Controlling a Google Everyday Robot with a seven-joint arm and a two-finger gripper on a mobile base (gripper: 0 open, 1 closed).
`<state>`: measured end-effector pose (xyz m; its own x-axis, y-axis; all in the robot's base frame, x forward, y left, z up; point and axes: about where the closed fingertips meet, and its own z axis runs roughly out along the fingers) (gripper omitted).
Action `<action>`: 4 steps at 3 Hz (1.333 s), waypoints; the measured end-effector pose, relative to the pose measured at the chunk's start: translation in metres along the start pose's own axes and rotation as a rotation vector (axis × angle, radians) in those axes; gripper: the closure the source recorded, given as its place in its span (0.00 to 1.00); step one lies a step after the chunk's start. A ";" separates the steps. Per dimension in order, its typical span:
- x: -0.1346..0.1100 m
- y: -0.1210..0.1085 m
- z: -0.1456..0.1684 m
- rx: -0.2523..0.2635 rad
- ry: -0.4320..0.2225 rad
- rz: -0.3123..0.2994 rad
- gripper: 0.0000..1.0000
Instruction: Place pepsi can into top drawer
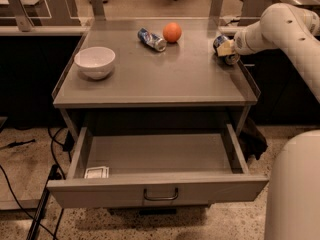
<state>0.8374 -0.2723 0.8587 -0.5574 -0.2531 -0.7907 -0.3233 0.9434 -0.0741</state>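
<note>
The pepsi can, dark blue with silver ends, is at the table's right edge, tilted, low over the top or on it. My gripper comes in from the right on the white arm and is shut on it; its pale fingers cover the can's middle. The top drawer stands pulled out below the tabletop, its front panel and dark bar handle toward the camera. The gripper is up at table level, behind and right of the drawer's opening.
On the grey table stand a white bowl at the left, a slim blue-white can lying on its side, and an orange at the back. A small white item lies in the drawer's front left corner. The table's sides have raised rims.
</note>
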 end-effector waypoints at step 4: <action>0.013 0.042 -0.047 -0.413 -0.011 -0.213 1.00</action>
<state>0.7807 -0.2462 0.8743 -0.4382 -0.4277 -0.7906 -0.7083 0.7059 0.0107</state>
